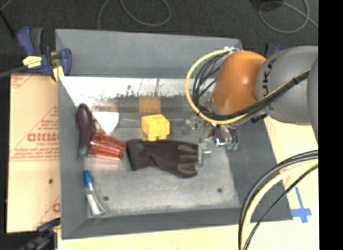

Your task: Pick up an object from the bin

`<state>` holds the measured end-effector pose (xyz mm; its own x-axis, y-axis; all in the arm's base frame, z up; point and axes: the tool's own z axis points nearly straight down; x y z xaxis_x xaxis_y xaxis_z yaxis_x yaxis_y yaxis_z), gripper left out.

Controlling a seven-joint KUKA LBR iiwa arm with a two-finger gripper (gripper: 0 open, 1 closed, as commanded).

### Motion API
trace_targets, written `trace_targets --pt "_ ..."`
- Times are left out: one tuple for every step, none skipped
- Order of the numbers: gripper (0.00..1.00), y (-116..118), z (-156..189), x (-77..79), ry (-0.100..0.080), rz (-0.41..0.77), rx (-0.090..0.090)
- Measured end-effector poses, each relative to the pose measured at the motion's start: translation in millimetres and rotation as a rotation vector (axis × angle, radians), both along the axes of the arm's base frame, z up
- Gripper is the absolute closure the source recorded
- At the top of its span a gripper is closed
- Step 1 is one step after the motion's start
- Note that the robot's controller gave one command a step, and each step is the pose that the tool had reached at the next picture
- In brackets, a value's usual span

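Observation:
My gripper (216, 146) hangs low over the right-middle of the bin, open, with nothing visible between its fingers. Its left fingertip (202, 151) is at the fingertip end of a dark brown glove (159, 156), which lies flat across the bin's middle; whether they touch I cannot tell. A yellow block (155, 126) sits just behind the glove, to the left of the gripper.
At the bin's left lie a dark purple eggplant-shaped thing (83, 125), a clear orange-red cup on its side (106, 148) and a white piece (107, 120). A blue-capped clear tube (92, 194) lies at the front left. The arm's orange cover and cables hang over the back right.

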<state>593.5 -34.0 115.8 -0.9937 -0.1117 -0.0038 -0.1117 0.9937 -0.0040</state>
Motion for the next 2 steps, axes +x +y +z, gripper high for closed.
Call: trace_targets --pt "1.0 9.5 -44.4 6.5 -0.008 0.204 -0.001" --pt "1.0 9.5 -44.4 6.5 -0.008 0.205 -0.001"
